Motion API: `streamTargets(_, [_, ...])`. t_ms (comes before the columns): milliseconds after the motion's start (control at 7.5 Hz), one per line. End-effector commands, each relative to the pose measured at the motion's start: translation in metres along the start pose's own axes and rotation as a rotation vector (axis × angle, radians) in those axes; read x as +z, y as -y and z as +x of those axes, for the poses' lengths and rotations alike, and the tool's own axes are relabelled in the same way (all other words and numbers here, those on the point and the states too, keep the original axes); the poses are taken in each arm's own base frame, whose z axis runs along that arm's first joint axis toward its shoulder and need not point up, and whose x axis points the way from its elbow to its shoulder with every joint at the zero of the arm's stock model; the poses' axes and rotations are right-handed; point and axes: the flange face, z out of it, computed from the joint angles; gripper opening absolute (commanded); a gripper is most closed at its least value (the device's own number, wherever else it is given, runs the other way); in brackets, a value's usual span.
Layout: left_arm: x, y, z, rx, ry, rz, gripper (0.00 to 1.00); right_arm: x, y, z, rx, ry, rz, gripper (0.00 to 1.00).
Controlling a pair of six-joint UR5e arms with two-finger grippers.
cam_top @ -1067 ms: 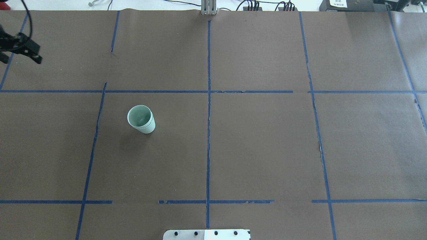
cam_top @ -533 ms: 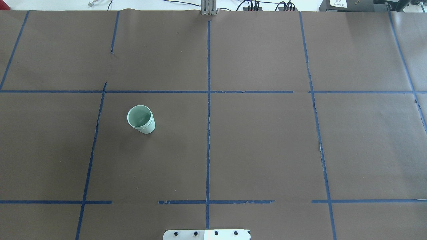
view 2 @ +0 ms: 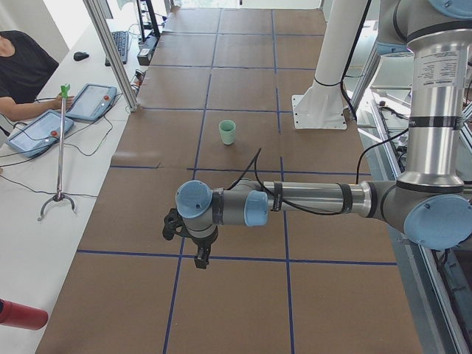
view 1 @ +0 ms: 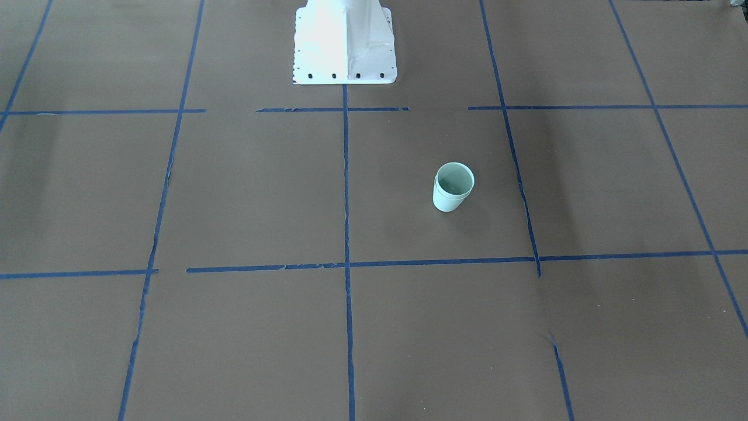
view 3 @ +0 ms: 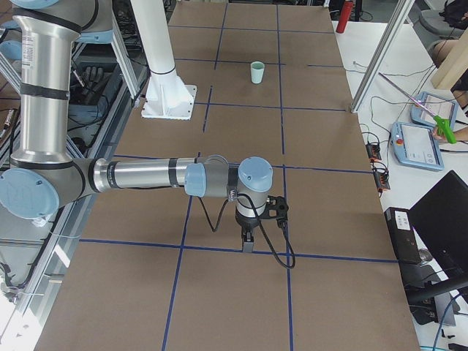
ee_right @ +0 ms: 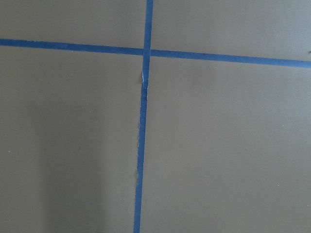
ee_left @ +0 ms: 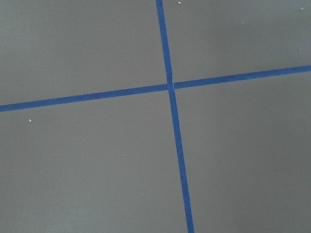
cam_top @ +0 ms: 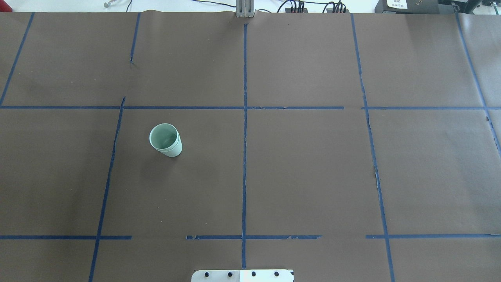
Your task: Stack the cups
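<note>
The two pale mint-green cups (cam_top: pixel 165 140) stand upright as one nested stack, one inside the other, on the brown table, left of the middle. The stack also shows in the front-facing view (view 1: pixel 453 187), the left view (view 2: pixel 227 132) and the right view (view 3: pixel 257 72). My left gripper (view 2: pixel 200 254) shows only in the left view, far from the stack, pointing down over the table; I cannot tell if it is open. My right gripper (view 3: pixel 247 241) shows only in the right view, at the opposite end; I cannot tell its state. Both wrist views show only paper and tape.
Blue tape lines (cam_top: pixel 244 137) cross the brown paper in a grid. The white robot base (view 1: pixel 345 41) stands at the robot's edge of the table. A person with tablets (view 2: pixel 92 101) and a grabber stick (view 2: pixel 60 147) is beside the table in the left view.
The left gripper, at the far left edge of the overhead view 1.1 s ago, has left that view. The cup stack has not moved.
</note>
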Motion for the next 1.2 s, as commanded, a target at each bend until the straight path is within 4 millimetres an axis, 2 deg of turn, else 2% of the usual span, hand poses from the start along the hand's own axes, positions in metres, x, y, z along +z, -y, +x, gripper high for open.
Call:
streamTargets(0, [-0.0018,-0.0002,-0.0016,-0.001,0.011,0.004,1.0,0.0001,0.0,0.0001,0.0,0.0,0.0,1.0])
streamTargets(1067, [0.0006,-0.0037,-0.0108,-0.031,0.046,-0.022,1.0,0.0002,-0.0001,0.0002,0.001,0.0,-0.001,1.0])
